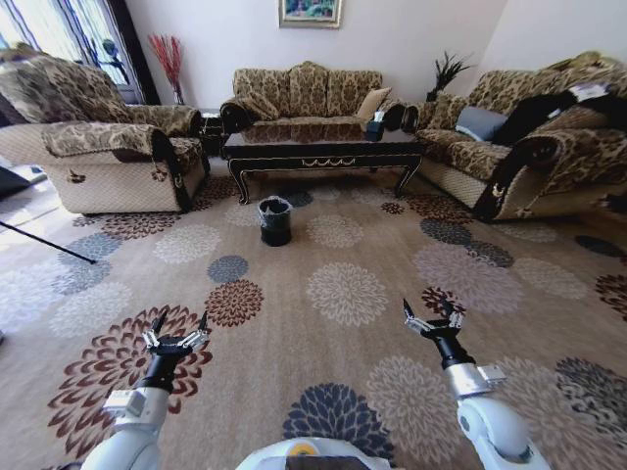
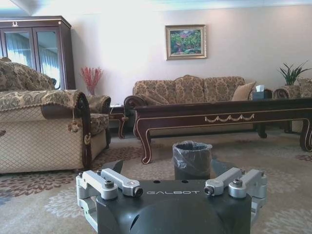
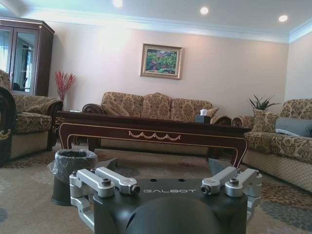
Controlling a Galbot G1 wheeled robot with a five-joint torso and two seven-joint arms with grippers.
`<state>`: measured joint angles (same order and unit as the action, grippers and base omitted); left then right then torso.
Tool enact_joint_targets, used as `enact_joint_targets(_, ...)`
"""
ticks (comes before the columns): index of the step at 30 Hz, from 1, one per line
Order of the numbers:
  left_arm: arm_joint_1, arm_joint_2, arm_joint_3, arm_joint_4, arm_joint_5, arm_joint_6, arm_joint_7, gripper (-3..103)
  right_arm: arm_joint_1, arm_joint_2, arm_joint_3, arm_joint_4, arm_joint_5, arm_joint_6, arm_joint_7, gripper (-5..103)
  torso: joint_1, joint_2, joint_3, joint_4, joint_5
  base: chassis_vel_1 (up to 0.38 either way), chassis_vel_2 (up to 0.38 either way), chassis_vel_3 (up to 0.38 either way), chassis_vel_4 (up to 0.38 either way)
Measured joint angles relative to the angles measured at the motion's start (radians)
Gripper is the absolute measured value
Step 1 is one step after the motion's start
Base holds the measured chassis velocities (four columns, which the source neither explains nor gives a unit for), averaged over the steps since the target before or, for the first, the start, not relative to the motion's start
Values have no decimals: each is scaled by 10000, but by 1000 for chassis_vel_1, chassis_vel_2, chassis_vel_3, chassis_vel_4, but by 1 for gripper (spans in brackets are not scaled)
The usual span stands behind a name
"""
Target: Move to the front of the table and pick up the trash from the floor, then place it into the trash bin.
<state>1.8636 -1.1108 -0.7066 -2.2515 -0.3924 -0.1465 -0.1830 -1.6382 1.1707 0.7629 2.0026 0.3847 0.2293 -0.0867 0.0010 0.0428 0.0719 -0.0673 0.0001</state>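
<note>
The left gripper [image 1: 176, 326] has its dark fingers [image 1: 157, 320] spread wide apart with nothing between them; it hangs low over the flowered carpet [image 1: 343, 294] on the robot's left side. The right gripper [image 1: 432, 313] matches it on the right side, its fingers [image 1: 408, 308] likewise splayed and empty above the carpet. Both arms reach forward from the robot's body, well apart from each other and well short of the furniture.

Ahead of the grippers, across a broad stretch of carpet, the trash bin [image 1: 275, 220] stands upright on the floor, a small round black bin with a thin liner folded over its rim. In the left wrist view the bin [image 2: 192, 159] sits straight ahead between that gripper's fingers [image 2: 113, 165]; in the right wrist view it [image 3: 73, 170] stands off to one side. Just behind the bin is the counter [image 1: 323, 147], a long dark glossy coffee table with curved legs and a gold ornament on its apron. A dark tissue box [image 1: 374, 126] with white tissue rests on its top toward the right end.

Patterned sofas surround the counter: one [image 1: 98, 137] on the left, one [image 1: 304, 93] behind it, one [image 1: 529, 147] on the right. A framed painting [image 1: 311, 12] hangs on the back wall. The trash itself cannot be made out on the floor.
</note>
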Motion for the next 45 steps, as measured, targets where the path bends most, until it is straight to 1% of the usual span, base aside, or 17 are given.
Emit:
enact_joint_targets(3,0,0,0,-1,0,0,0,100,0,0,0,0,-1,0,0,100,9,84,73,-1,-1,0,0,0,0)
enact_joint_targets(6,0,0,0,0,0,0,0,100,0,0,0,0,0,0,0,100,30,259,236,0,0,0,0,0,0)
enact_joint_targets(9,0,0,0,0,0,0,0,100,0,0,0,0,0,0,0,100,44,330,292,0,-1,0,0,0,0)
enact_joint_targets(10,0,0,0,0,0,0,0,100,0,0,0,0,0,0,0,100,61,426,374,0,-1,0,0,0,0)
enact_joint_targets(11,0,0,0,0,0,0,0,100,0,0,0,0,0,0,0,100,61,426,374,0,-1,0,0,0,0)
enact_joint_targets(12,0,0,0,0,0,0,0,100,0,0,0,0,0,0,0,100,70,480,419,-1,-1,0,0,0,0)
enact_joint_targets(13,1,0,0,0,0,0,0,100,0,0,0,0,0,1,0,100,98,646,558,0,-1,0,0,0,0)
enact_joint_targets(15,0,0,0,0,0,0,0,100,0,0,0,0,0,0,0,100,116,751,644,-1,-1,0,0,0,0)
enact_joint_targets(17,0,0,0,0,0,0,0,100,0,0,0,0,0,0,0,100,120,772,661,0,-1,0,0,0,0)
enact_joint_targets(18,0,0,0,0,0,0,0,100,0,0,0,0,0,0,0,100,141,868,736,0,-1,0,0,0,0)
enact_joint_targets(22,0,0,0,0,0,0,0,100,0,0,0,0,0,0,0,100,166,985,829,0,-1,0,0,0,0)
enact_joint_targets(31,0,0,0,0,0,0,0,100,0,0,0,0,0,1,0,100,261,1414,1159,0,-1,0,0,0,0)
enact_joint_targets(32,0,0,0,0,0,0,0,100,0,0,0,0,0,1,0,100,261,1414,1159,0,-1,0,0,0,0)
enact_joint_targets(35,0,0,0,0,0,0,0,100,0,0,0,0,0,1,0,100,306,1582,1282,0,-1,0,0,0,0)
enact_joint_targets(41,0,0,0,-1,0,0,1,100,0,0,0,-1,0,0,0,100,367,1757,1400,0,-1,0,0,0,0)
enact_joint_targets(45,0,0,0,0,0,0,0,100,0,0,0,0,0,0,0,100,411,1959,1556,-1,-1,0,0,0,0)
